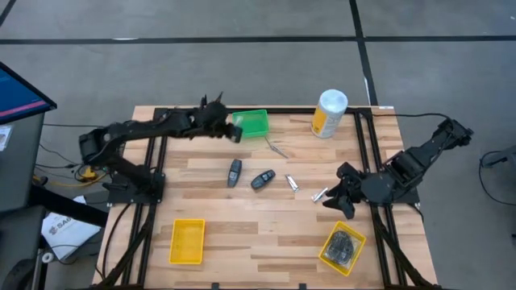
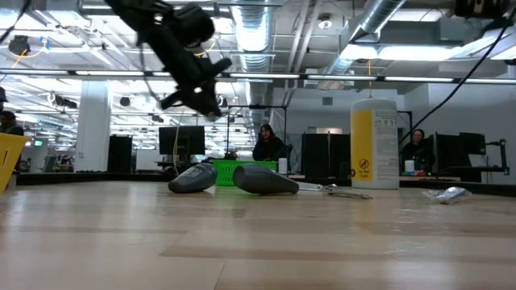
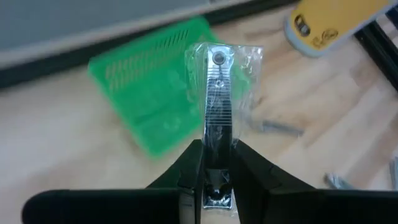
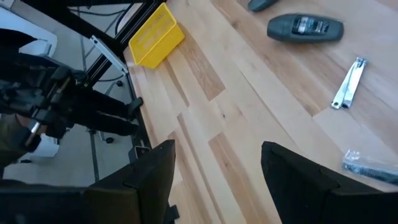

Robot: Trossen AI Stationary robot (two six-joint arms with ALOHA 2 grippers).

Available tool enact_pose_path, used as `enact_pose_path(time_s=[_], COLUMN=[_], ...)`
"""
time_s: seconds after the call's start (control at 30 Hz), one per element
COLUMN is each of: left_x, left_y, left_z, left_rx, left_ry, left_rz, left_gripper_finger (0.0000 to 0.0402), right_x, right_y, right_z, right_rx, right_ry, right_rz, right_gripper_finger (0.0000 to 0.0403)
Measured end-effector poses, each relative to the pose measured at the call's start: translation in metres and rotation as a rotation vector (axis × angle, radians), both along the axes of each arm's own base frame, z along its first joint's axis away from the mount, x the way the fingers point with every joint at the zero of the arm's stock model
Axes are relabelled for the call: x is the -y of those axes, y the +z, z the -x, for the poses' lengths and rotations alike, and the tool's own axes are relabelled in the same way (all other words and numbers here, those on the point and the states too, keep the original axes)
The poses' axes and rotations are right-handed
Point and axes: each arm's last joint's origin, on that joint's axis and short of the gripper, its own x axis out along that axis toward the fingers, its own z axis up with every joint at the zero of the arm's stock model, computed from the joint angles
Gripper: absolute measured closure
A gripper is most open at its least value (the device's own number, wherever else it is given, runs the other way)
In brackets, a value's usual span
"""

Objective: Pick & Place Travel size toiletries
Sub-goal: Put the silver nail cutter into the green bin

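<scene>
Left wrist view: the left gripper [image 3: 217, 180] is pinching a wrapped nail clipper [image 3: 217, 93] just beside the green tray [image 3: 143, 81], seemingly to drop it in, while the right gripper [image 4: 217, 168] is waiting open-jawed, well apart.

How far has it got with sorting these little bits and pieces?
Partway. Done: one black bundle lies in the yellow tray nearest the right arm. In hand: the left pincer grips a wrapped nail clipper by the green tray. Left: two dark oval pieces and a few silvery metal pieces on the table. The right pincer hovers open, empty, and the other yellow tray looks empty.
</scene>
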Motion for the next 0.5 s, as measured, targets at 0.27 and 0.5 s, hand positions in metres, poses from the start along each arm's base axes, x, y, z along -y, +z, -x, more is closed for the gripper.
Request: enact_pose_path(time_s=[0.27, 0.5], left_x=[-0.044, -0.056], left_y=[-0.017, -0.045], left_z=[-0.028, -0.04], left_rx=[-0.08, -0.138], left_ry=[-0.035, -0.076], left_rz=[0.005, 0.053], left_gripper_finger=[0.0355, 0.0352], right_x=[0.003, 0.003], right_y=[0.0, 0.0], right_z=[-0.002, -0.002], right_rx=[0.005, 0.006], right_ry=[-0.008, -0.008], right_rz=[0.013, 0.013], right_gripper_finger=[0.0176, 0.0176])
